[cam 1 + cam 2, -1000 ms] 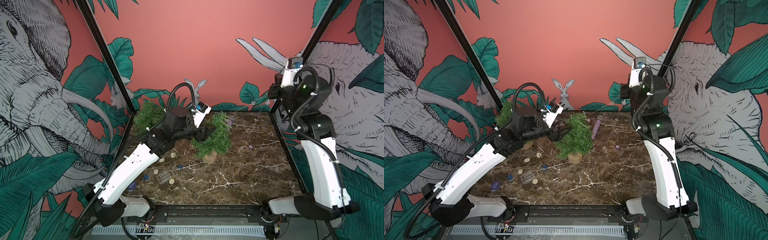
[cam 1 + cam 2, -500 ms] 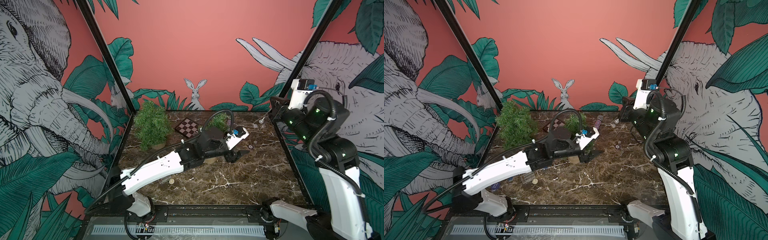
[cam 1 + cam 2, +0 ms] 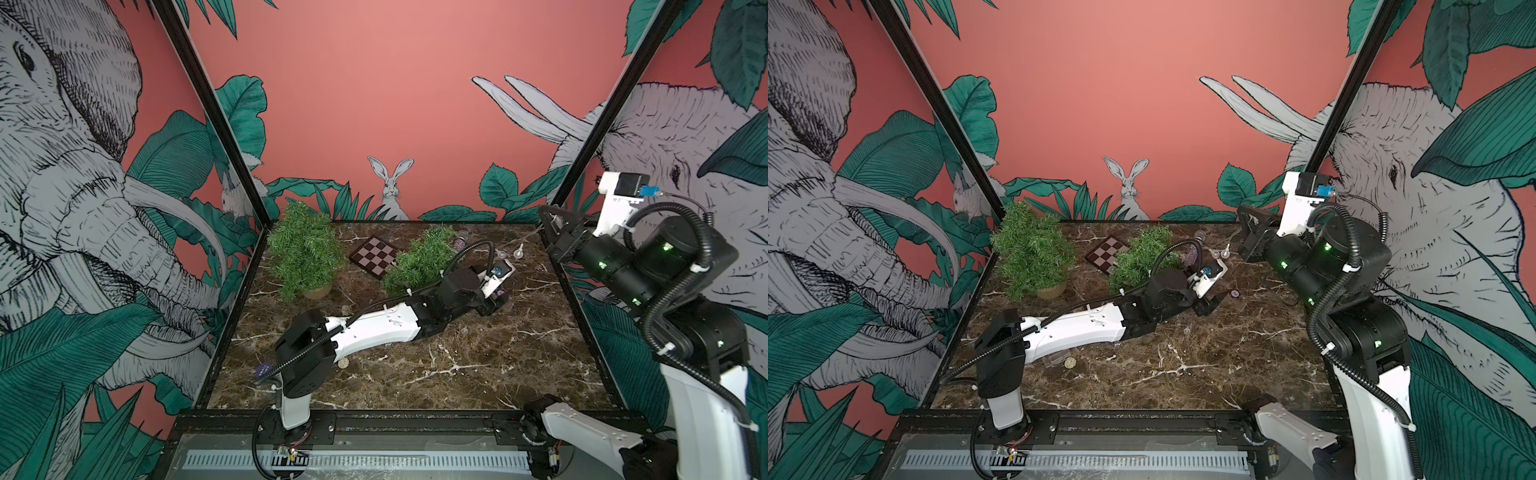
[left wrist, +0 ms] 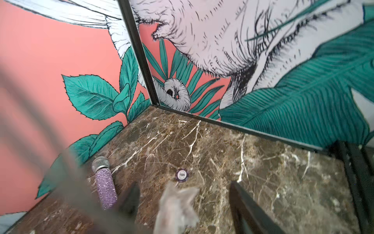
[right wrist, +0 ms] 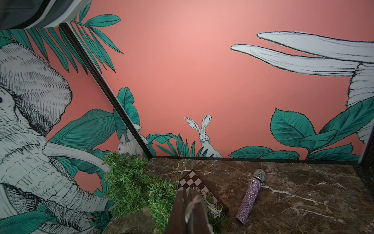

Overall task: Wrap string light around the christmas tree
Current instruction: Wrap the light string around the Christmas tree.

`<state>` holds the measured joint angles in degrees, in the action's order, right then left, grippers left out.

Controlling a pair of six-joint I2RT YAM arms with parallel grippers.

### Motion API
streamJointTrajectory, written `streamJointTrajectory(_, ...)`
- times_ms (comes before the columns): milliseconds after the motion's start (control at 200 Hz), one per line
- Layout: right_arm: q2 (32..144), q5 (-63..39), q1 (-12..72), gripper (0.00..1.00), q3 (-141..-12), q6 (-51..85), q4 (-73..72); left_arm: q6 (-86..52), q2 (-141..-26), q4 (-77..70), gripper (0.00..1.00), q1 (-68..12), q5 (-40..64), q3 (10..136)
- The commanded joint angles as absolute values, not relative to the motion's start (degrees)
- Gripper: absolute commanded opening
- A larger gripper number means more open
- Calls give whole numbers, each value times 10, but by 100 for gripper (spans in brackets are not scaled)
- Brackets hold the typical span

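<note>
The small christmas tree point(image 3: 422, 259) point(image 3: 1142, 255) stands mid-table; its silver star point(image 5: 215, 212) shows in the right wrist view. The string light point(image 3: 517, 251) point(image 3: 1225, 250), a thin wire with clear bulbs, runs from the tree up to my right gripper point(image 3: 548, 222) point(image 3: 1246, 222) point(image 5: 188, 192), which is shut on it near the back right corner. My left gripper point(image 3: 496, 301) point(image 3: 1214, 301) point(image 4: 184, 188) hangs well above the table just right of the tree. It is open, its fingers point(image 4: 242, 202) apart, with a blurred pale shape point(image 4: 176, 206) between them.
A bigger potted tree point(image 3: 305, 253) stands at the back left. A checkerboard point(image 3: 374, 255) lies behind the small tree, a purple glitter microphone point(image 5: 251, 196) point(image 4: 105, 186) beside it. A poker chip point(image 4: 182, 175) point(image 3: 1234, 293) lies ahead of the left gripper. Small balls point(image 3: 343, 363) sit front left.
My left arm has swung from the tree's left side across to its right and dropped lower. The right gripper has come away from the back wall.
</note>
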<state>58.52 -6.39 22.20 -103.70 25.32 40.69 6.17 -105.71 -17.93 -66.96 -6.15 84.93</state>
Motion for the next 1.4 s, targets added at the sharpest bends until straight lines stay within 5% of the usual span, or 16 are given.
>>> streamJointTrajectory(0,580,-84,225,0,-1028,265,375,49,-1051,-215,43,-670,-14,862)
streamJointTrajectory(85,584,-83,225,0,-1015,257,378,37,-1022,-166,17,-672,24,842)
streamJointTrajectory(230,585,-53,225,0,-953,236,347,-4,-935,-123,0,-675,68,747)
streamJointTrajectory(625,644,-21,218,0,-927,212,301,-40,-817,122,0,-682,170,690)
streamJointTrajectory(810,650,-40,208,34,-908,204,338,0,-740,300,0,-682,153,724)
streamJointTrajectory(1040,644,-94,183,50,-848,182,390,43,-645,522,0,-646,94,806)
streamJointTrajectory(1295,658,-384,167,86,-836,252,345,63,-611,590,0,-533,30,828)
streamJointTrajectory(1390,654,-354,166,88,-832,235,381,72,-624,621,0,-529,-20,855)
